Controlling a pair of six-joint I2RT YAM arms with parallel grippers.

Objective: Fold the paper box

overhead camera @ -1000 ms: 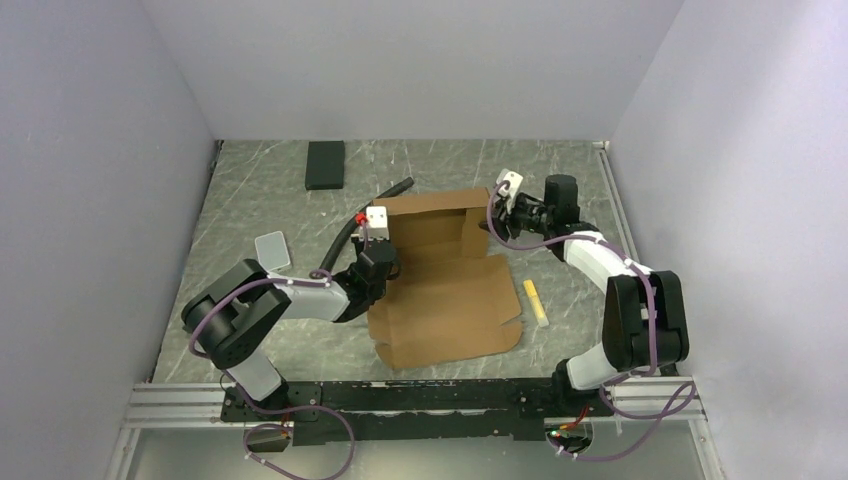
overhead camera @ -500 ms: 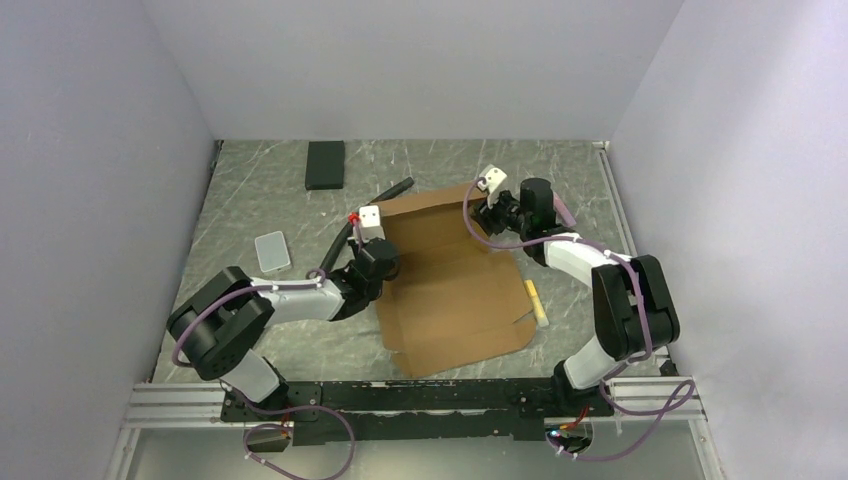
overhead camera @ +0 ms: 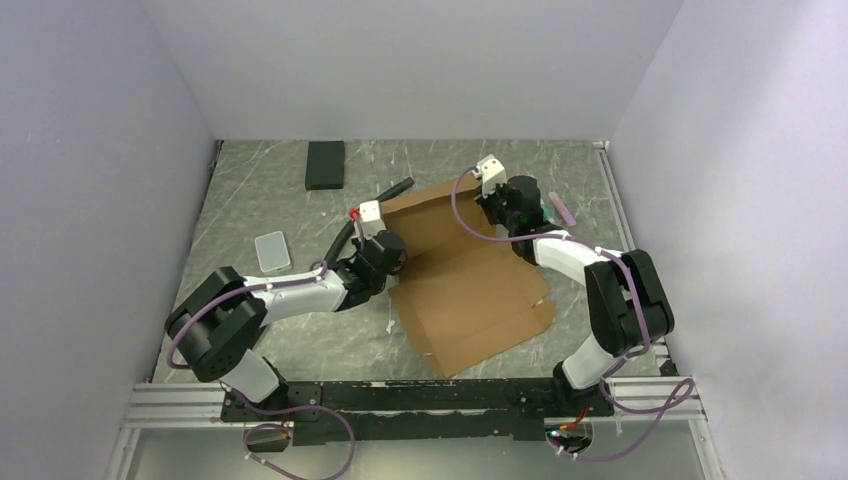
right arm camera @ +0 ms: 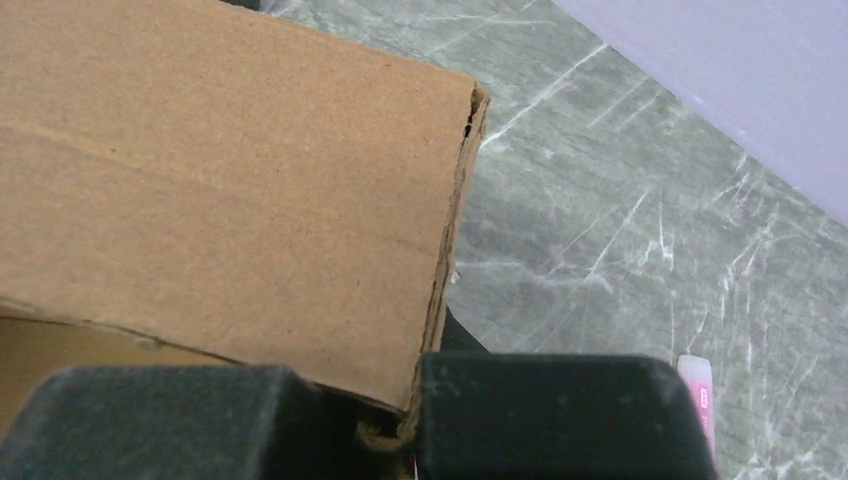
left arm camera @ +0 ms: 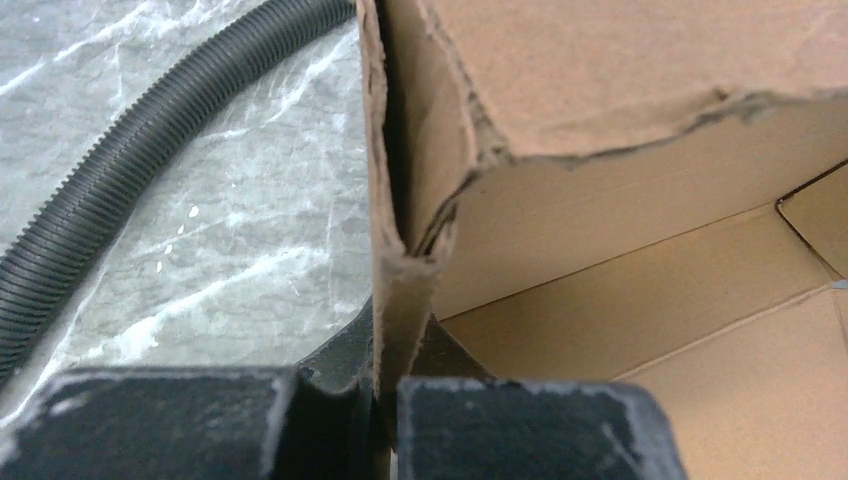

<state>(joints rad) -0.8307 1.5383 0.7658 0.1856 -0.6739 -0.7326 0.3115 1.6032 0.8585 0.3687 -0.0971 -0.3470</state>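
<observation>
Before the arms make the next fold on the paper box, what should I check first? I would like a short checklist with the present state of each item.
1. Left gripper shut on the paper box wall edge: ok.
2. Right gripper shut on the far wall's corner: ok.
3. Cardboard sound at the left grip: not ok, the edge looks frayed.
4. Black hose apart from the box: cannot tell at its far end.
5. Near panel lying flat on the table: ok.
</observation>
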